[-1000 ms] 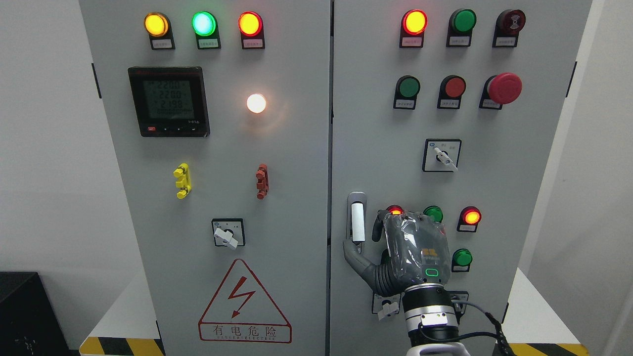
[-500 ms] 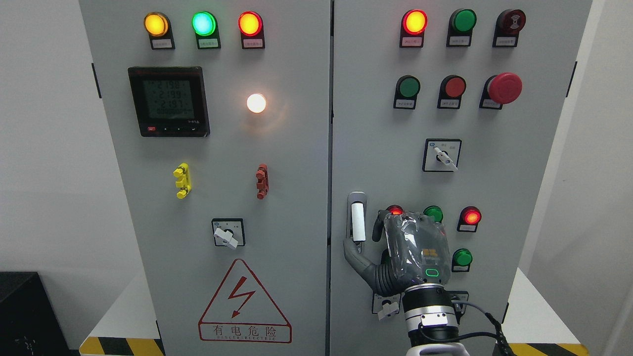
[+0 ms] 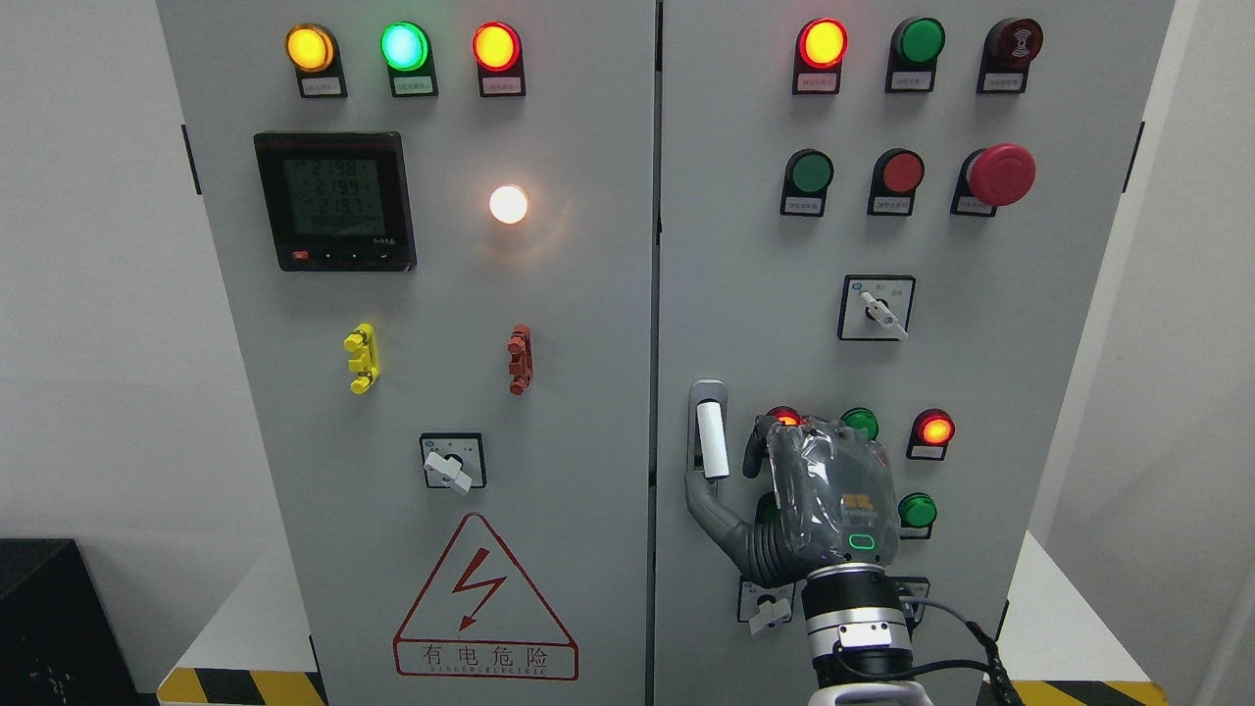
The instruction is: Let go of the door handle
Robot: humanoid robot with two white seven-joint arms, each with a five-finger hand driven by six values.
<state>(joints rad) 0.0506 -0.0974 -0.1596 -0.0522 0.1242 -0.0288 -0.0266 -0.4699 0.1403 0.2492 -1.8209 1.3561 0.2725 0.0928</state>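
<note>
The white door handle [image 3: 711, 439] stands nearly upright in its grey recess on the right cabinet door [image 3: 745, 294], close to the seam between the doors. My right hand [image 3: 726, 476], wrapped in clear plastic, comes up from the bottom edge and sits just below and right of the handle. Its thumb [image 3: 698, 495] reaches up to the handle's lower end, and its dark fingers [image 3: 753, 446] are loosely bent to the right of the handle, not closed around it. The whole length of the handle shows. My left arm is out of view.
Lit and unlit indicator lamps [image 3: 934, 429] and a green button [image 3: 916, 511] sit right beside my hand. A rotary switch [image 3: 768, 610] is below it and another [image 3: 878, 309] above. The left door [image 3: 441, 294] carries a meter, lamps, a selector switch and a warning triangle.
My right hand has barely moved beside the handle. The handle's lower end now leans slightly to the right. The meter reading changed.
</note>
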